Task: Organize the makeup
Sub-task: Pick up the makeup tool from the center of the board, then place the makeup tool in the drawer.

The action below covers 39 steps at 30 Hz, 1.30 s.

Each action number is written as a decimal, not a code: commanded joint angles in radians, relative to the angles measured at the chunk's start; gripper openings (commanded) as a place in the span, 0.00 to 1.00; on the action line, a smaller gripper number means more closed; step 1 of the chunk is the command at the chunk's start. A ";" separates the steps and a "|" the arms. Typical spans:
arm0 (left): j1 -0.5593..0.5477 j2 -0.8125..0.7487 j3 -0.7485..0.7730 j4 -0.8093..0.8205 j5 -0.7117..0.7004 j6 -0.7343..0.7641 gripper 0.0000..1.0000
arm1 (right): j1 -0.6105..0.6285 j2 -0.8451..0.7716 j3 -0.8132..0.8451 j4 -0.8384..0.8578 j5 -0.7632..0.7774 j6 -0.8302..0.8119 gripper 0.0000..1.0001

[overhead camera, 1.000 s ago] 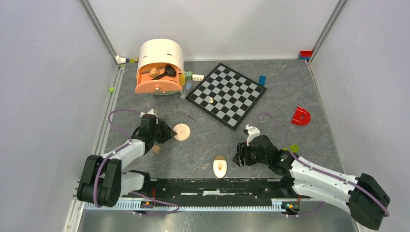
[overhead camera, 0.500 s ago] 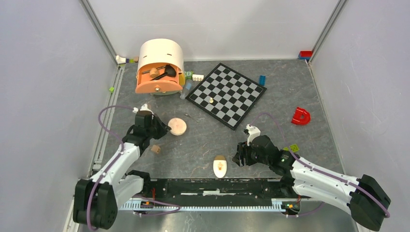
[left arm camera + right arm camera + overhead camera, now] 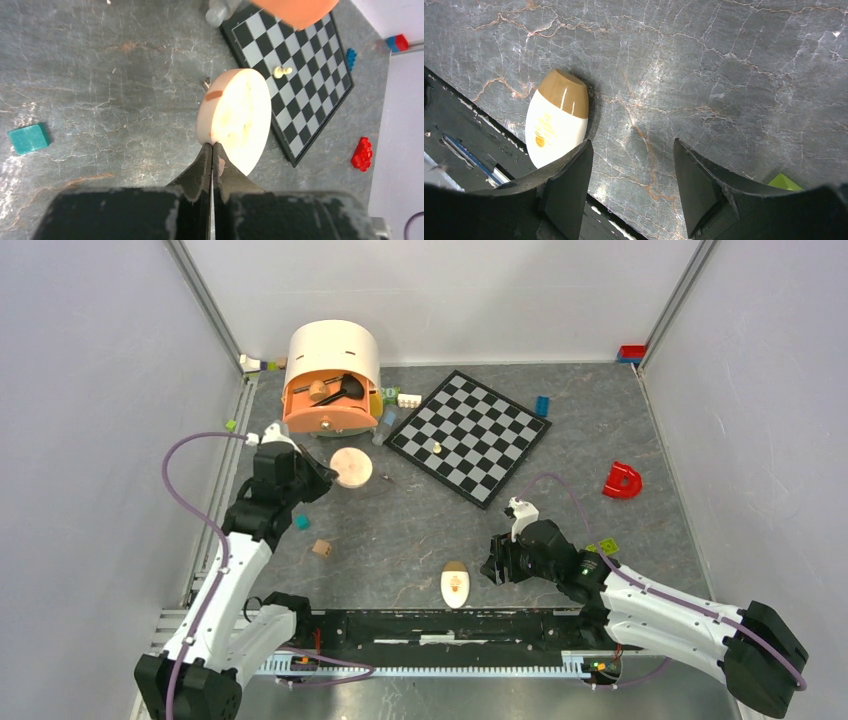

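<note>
My left gripper (image 3: 322,480) is shut on the rim of the round peach compact (image 3: 351,467), a piece of the makeup, and holds it just in front of the orange-and-cream organizer (image 3: 330,375). In the left wrist view the compact (image 3: 235,120) juts out tilted, its flat face showing, past my pinched fingertips (image 3: 212,146). A dark brush (image 3: 345,386) lies inside the organizer. The cream oval bottle (image 3: 455,585) with a tan cap lies near the front rail. My right gripper (image 3: 495,568) stands open just right of it. In the right wrist view the bottle (image 3: 556,117) is beyond the left finger, outside the open right gripper (image 3: 631,145).
A black-and-grey chessboard (image 3: 470,435) with one pale pawn (image 3: 281,72) lies at the back centre. Toys lie scattered: a teal cube (image 3: 301,522), a tan cube (image 3: 321,548), a red D-shaped piece (image 3: 622,480), a blue brick (image 3: 542,405) and a green piece (image 3: 607,546).
My left gripper closed on the compact and carried it back and to the left, toward the organizer. The right arm has stayed still.
</note>
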 commanded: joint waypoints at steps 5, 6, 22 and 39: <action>-0.002 0.068 0.305 -0.248 -0.099 -0.015 0.02 | 0.003 -0.016 0.001 0.019 0.002 0.004 0.67; -0.002 0.087 0.341 -0.278 -0.105 -0.019 0.02 | 0.003 -0.018 0.001 0.017 0.002 0.004 0.67; 0.005 0.288 0.639 -0.373 -0.098 -0.046 0.02 | 0.003 -0.040 -0.006 0.003 0.006 0.005 0.67; 0.063 0.450 0.834 -0.408 -0.046 -0.050 0.02 | 0.004 -0.041 -0.004 0.000 0.007 0.005 0.67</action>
